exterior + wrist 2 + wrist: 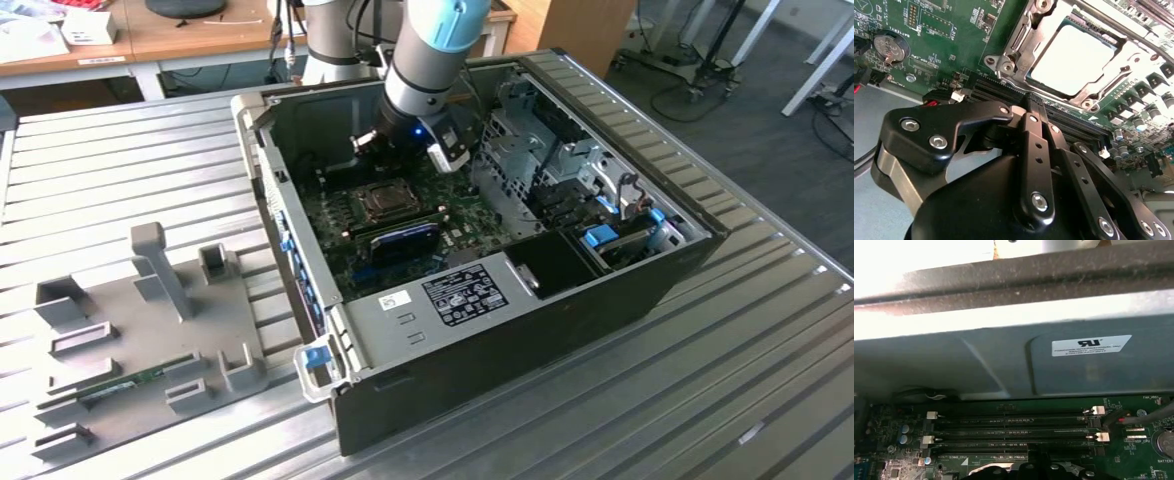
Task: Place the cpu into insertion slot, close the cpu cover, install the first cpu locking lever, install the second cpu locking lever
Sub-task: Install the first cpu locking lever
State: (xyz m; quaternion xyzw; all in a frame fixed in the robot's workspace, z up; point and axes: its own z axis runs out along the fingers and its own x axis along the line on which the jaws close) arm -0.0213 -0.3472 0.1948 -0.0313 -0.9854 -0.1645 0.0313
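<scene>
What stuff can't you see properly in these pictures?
1. Exterior view: the cpu is too small to tell whether its levers are locked.
2. Exterior view: the arm hides part of the board behind it.
3. Second wrist view: the gripper hides part of the memory slots.
4. Second wrist view: the picture's edge cuts off a corner of the cover.

The gripper [1029,107] hangs over the green board [954,50], its black linkage drawn together to a narrow tip — the fingers actually meet. Just beyond that tip run the long black memory slots [1004,90]. Further out sits the cpu [1074,57], seated under the cpu cover [1016,47] — the silvery frame lies flat around it. A coin cell [890,47] sits off to one side.
</scene>
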